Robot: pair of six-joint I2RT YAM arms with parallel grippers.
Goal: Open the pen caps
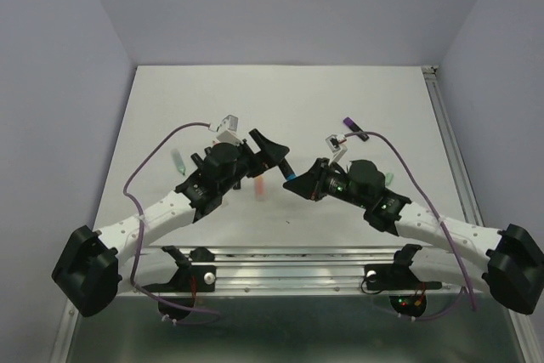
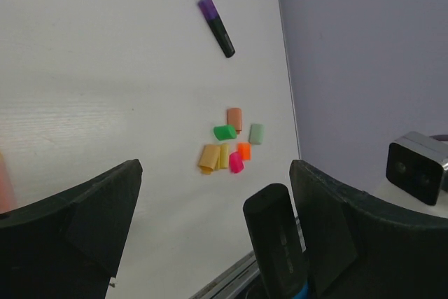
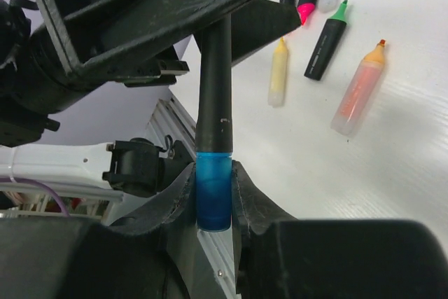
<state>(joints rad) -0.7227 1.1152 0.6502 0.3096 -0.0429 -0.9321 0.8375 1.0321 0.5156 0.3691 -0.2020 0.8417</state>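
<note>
a: where's the blue cap (image 3: 213,201)?
b: clamped tight in my right gripper (image 3: 213,176), square between the fingers. its black barrel (image 3: 213,82) runs from there toward 12 o'clock.
a: and your left?
b: my left gripper (image 1: 274,153) gapes wide, a finger on each side of that barrel's far end, gripping nothing.
a: other caps?
b: loose caps (image 2: 228,148) heaped on the table (image 2: 105,68), at 12 o'clock from my left fingers, well apart from them.

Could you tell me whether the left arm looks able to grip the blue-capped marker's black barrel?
Probably yes: the left tool stands open with the black barrel between its jaws, nothing blocking, while the right tool is shut on the blue cap.
</note>
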